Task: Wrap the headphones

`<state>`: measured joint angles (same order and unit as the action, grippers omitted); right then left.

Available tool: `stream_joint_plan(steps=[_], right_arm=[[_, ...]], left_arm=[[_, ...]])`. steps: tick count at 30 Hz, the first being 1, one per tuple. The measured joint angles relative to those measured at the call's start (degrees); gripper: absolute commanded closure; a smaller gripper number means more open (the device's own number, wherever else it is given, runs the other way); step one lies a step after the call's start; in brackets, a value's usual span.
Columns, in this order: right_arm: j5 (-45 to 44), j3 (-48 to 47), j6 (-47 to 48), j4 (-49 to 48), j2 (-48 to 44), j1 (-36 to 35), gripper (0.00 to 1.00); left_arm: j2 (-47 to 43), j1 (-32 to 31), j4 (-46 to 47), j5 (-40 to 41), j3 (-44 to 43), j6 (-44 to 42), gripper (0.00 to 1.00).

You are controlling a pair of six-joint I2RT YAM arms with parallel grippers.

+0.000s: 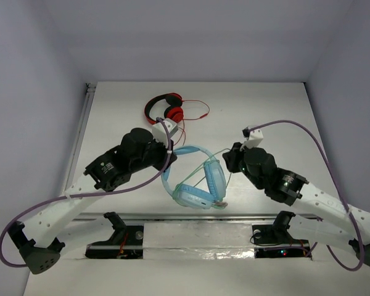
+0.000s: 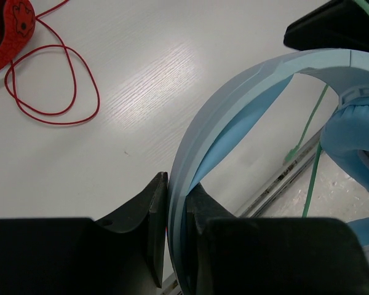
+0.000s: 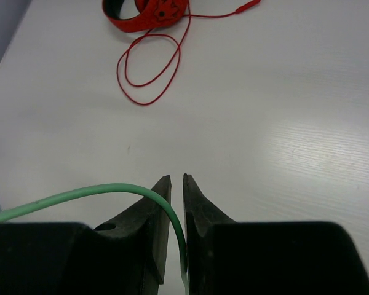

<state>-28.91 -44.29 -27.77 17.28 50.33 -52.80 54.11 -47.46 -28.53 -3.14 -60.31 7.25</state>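
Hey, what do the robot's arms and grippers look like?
The left arm and right arm have white smooth links, black joint housings and a purple cable each. The left gripper and right gripper have black wedge-shaped fingers.

You were running this in a robotics lab cell: plain pale walls (image 1: 24, 61) boxed in a white table (image 1: 271, 105), left arm (image 1: 80, 192) and right arm (image 1: 324, 198) bolted along its near edge.
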Motion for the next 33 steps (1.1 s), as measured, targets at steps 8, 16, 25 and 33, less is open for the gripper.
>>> stream_joint_plan(steps=[8, 16, 25, 33], right_arm=[[5.8, 9.8, -3.2, -9.9, -3.7, 0.3, 0.74], [8.1, 16.0, -5.2, -16.5, -6.6, 0.4, 0.73], [8.8, 18.5, -5.3, -22.1, -3.3, 0.6, 0.67], [10.2, 19.6, -5.2, -25.7, -1.3, 0.7, 0.67]], left_arm=[[-0.1, 1.7, 2.7, -2.8, -1.3, 2.1, 1.00], [-0.1, 3.0, 6.8, -3.3, -1.3, 5.8, 1.00], [0.1, 3.0, 7.7, -5.1, -2.8, 7.6, 1.00], [0.1, 3.0, 8.2, -5.7, -4.3, 8.6, 1.00]])
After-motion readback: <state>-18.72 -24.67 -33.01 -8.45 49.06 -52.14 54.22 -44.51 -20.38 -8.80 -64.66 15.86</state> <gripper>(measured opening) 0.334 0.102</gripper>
